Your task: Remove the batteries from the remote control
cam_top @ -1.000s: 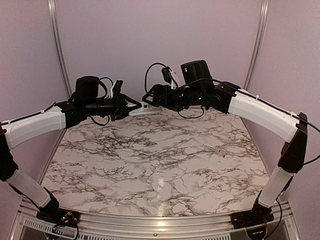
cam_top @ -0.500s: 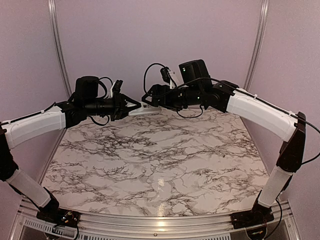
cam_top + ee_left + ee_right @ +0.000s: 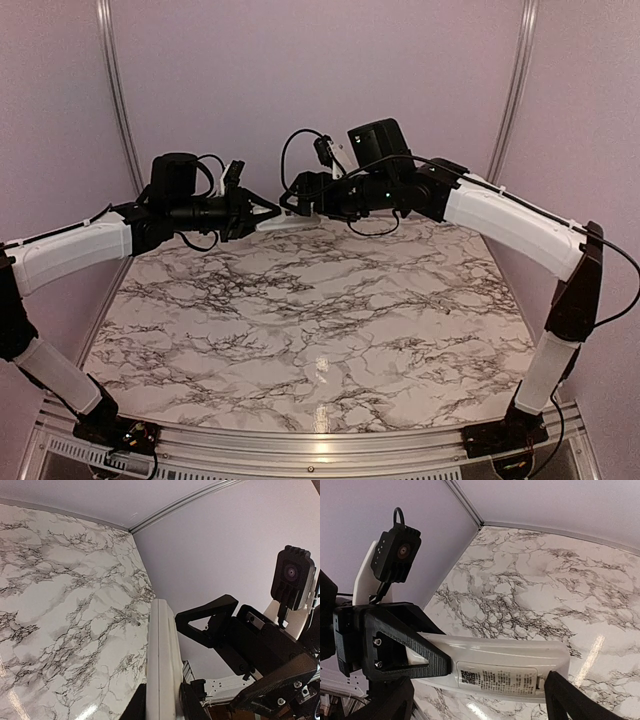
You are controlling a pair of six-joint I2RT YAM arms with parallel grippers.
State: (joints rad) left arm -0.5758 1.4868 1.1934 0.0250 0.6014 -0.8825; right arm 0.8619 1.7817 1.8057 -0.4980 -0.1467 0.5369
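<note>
Both arms are raised over the marble bench (image 3: pixel 320 330). The wrists are brought together near its far edge, in front of the lilac back wall (image 3: pixel 320 80).

Left gripper (image 3: pixel 266 213): clenched on the remote control (image 3: pixel 290 222). One end of the white bar is clamped between the two black fingers (image 3: pixel 191 707). The rest is carried out past the fingertips toward the right arm. The remote is held in the air, well clear of the bench surface, and is supported by nothing else.

In the right wrist view the remote is seen lying roughly level across the frame, one long face turned to the lens. A rectangular panel with dark print (image 3: pixel 497 678) is set into that face, on the half toward the rounded free end.

Right gripper (image 3: pixel 480 682): released, jaws spread wide, nothing grasped. The free part of the remote is placed in front of the gap between its fingers. In the left wrist view one finger (image 3: pixel 222 605) is seen with its tip just beside the remote's edge, and the other is lower and farther off. Whether either finger touches the plastic cannot be told.

The right arm's wrist camera (image 3: pixel 295 577) is seen above that gripper, facing the left wrist.
</note>
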